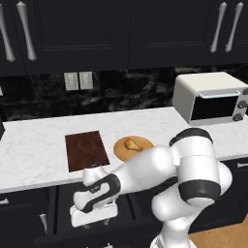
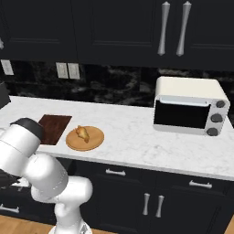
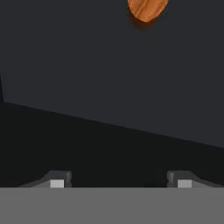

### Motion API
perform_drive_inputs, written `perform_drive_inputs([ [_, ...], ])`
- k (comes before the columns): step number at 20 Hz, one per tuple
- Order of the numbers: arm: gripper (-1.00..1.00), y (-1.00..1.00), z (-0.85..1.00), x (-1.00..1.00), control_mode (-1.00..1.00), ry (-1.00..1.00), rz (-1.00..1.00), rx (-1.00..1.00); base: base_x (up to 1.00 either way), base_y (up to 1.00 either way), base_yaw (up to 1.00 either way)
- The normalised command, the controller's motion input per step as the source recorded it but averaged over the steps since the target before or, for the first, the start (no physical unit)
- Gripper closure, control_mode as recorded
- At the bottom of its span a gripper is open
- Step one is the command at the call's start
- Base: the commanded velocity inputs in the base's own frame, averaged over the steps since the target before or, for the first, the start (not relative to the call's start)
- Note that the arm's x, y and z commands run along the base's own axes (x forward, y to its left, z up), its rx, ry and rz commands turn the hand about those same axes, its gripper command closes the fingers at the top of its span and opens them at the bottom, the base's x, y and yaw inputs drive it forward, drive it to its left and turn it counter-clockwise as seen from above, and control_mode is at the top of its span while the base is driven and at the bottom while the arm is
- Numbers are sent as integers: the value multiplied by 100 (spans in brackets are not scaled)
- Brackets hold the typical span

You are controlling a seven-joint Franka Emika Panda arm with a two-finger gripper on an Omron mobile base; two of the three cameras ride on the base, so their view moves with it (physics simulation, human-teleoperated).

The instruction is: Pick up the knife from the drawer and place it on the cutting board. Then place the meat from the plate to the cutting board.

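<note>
My gripper hangs low in front of the counter, reaching down into the dark drawer; in the left base view the gripper sits below the counter edge. Its fingertips stand wide apart with nothing between them. The orange handle end of the knife lies on the drawer floor at the top of the hand view, well ahead of the fingers; its blade is out of frame. On the counter, the dark cutting board lies left of the round plate, which carries the meat.
A white toaster oven stands on the marble counter at the right. Dark upper cabinets with long silver handles hang above. My arm's elbow bulges in front of the counter's edge.
</note>
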Motion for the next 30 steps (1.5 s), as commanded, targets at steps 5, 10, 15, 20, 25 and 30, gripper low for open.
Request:
perform_drive_inputs([
  [5,-100,-6,100,-10,-100,-31,0,0,0,0,0],
  [10,-100,-25,27,14,-100,-16,0,0,0,0,0],
  [15,-100,-8,-8,42,-100,0,0,0,0,0,0],
  [20,-100,16,-11,51,-100,0,-7,-3,0,0,0],
  [25,-100,32,-25,26,-100,0,-7,-9,0,0,0],
  [30,-100,15,-22,24,-100,0,-5,-7,0,0,0],
])
